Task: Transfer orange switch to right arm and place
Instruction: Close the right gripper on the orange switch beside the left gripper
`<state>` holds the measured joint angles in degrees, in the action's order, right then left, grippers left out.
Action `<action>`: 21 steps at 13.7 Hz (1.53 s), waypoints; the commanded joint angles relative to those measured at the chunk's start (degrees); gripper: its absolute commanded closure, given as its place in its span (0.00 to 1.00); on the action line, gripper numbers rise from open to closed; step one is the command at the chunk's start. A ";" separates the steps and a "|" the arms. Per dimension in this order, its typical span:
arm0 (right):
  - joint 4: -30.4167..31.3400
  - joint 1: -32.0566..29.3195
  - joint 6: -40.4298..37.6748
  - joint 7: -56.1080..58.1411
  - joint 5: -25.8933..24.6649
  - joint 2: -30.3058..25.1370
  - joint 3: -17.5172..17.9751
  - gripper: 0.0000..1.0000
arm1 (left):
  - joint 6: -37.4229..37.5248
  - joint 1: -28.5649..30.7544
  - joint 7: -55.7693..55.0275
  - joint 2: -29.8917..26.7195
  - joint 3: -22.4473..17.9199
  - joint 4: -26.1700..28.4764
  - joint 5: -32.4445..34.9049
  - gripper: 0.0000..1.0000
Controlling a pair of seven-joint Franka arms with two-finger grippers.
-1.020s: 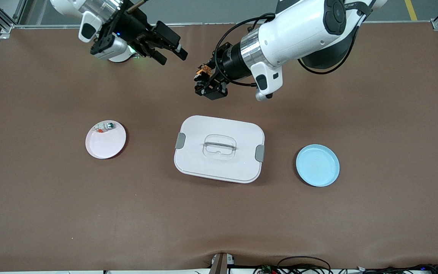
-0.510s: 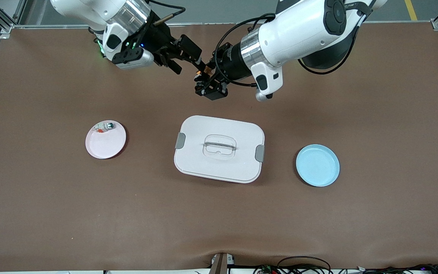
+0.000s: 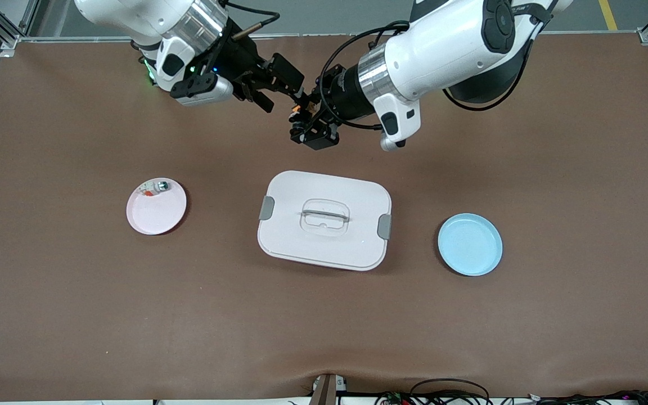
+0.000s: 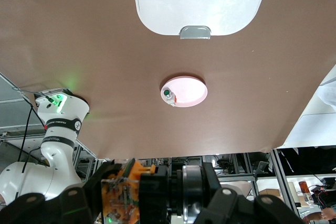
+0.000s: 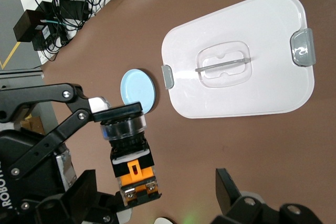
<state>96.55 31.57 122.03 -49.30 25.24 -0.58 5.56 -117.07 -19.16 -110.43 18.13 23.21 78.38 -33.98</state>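
The orange switch (image 3: 300,107) has an orange body with a black and silver cap end. My left gripper (image 3: 303,117) is shut on it, gripping it end to end, up over the bare brown table. In the left wrist view the switch (image 4: 128,192) fills the left gripper (image 4: 157,199). My right gripper (image 3: 284,95) is open right beside it. In the right wrist view the switch (image 5: 131,156) hangs with its orange end between the right gripper's (image 5: 157,195) wide-apart fingers (image 5: 228,187), closer to one of them, with no contact visible.
A white lidded container (image 3: 324,219) sits mid-table. A pink plate (image 3: 156,211) holding a small white-grey part (image 3: 155,187) lies toward the right arm's end. A blue plate (image 3: 469,244) lies toward the left arm's end.
My right gripper has swung across toward the left gripper and now has its open fingers at the switch. The left gripper has stayed almost still, holding the switch.
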 commanded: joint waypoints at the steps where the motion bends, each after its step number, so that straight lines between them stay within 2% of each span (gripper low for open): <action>1: -3.55 1.39 -0.13 -1.85 -2.03 3.12 -0.20 0.00 | -0.35 -0.35 -1.01 0.07 -0.01 -0.51 -0.03 0.75; 5: -4.52 1.92 0.14 -1.85 -2.91 4.27 -0.29 0.00 | -0.35 -0.35 -1.01 -0.02 -0.01 -0.51 -0.03 0.75; 6: -4.78 1.92 0.05 -1.76 -3.00 4.27 -0.29 0.13 | -0.35 -0.44 -1.01 -0.02 -0.01 -0.51 -0.03 0.75; 7: -4.79 1.92 -0.04 -1.76 -3.09 4.27 -0.29 0.33 | -0.35 -0.44 -1.01 0.07 -0.01 -0.51 -0.03 0.75; 9: -4.79 2.10 -0.30 -1.76 -2.83 4.19 -0.29 0.88 | -0.35 -0.44 -1.01 0.07 -0.01 -0.51 -0.03 0.75; 10: -4.87 2.10 -0.39 -1.85 -2.65 4.19 -0.29 1.00 | -0.35 -0.44 -1.01 0.07 -0.01 -0.51 -0.03 0.75; 16: -5.58 2.01 -0.39 -5.11 -2.56 4.28 -0.20 1.00 | -0.35 -0.44 -0.92 0.07 -0.01 -0.51 -0.03 0.74; 18: -5.58 2.01 -0.39 -5.02 -2.56 4.36 -0.29 1.00 | -0.35 -0.35 -1.01 0.07 -0.01 -0.51 -0.12 0.64; 20: -5.58 2.01 -0.39 -4.84 -2.56 4.36 -0.29 1.00 | -0.35 -0.26 -1.01 0.07 -0.01 -0.51 -0.21 0.47; 21: -5.58 2.01 -0.39 -4.67 -2.56 4.45 -0.29 1.00 | -0.35 -0.09 -1.10 0.07 -0.01 -0.51 -0.38 0.43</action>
<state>92.72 33.13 122.36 -50.06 23.34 3.07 5.63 -116.88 -19.39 -110.43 18.19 23.30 78.26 -34.16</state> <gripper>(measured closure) 0.617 0.278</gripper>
